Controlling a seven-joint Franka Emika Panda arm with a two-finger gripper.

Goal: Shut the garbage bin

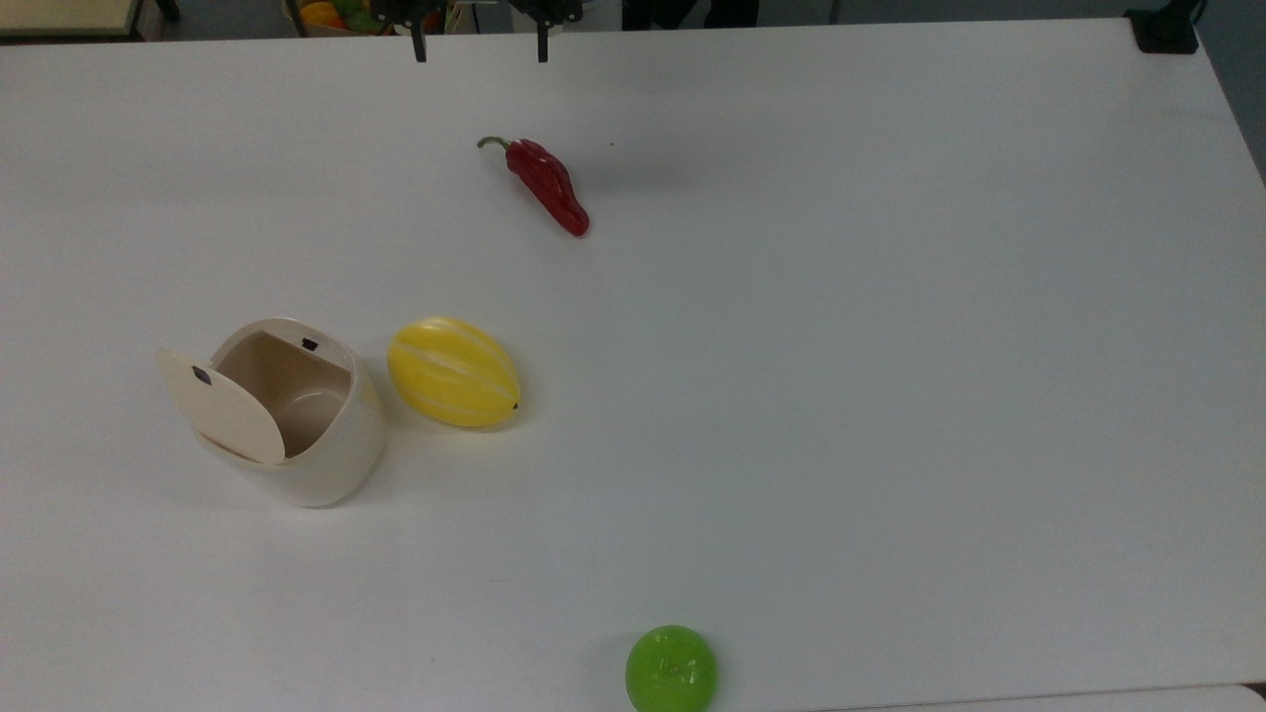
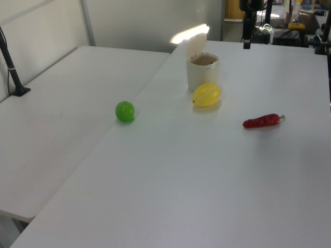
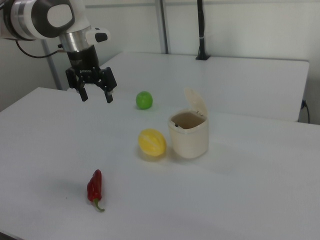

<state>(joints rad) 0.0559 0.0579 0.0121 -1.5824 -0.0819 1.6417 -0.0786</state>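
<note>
Setting: robotics lab. Evidence: bare white counter [image 1: 890, 396], robot arm [image 3: 45, 20], black camera pole [image 3: 201, 30] clamped on, plain partition walls [image 3: 240, 25].

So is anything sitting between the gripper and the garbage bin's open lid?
Nothing visible blocks it. The gripper hangs open above bare table, the lid stands up, and the yellow melon lies beside the garbage bin, low down.

A: What sits on the white table [image 2: 170, 175]?
B: The garbage bin [image 2: 202, 71], lid [image 2: 196, 44] raised, with a yellow melon [image 2: 206, 95] just in front, perhaps touching.
A: Anything else?
B: A green ball [image 2: 124, 111] toward the left view's left, a red chili pepper [image 2: 261, 121] toward its right, both well apart from the bin.
</note>
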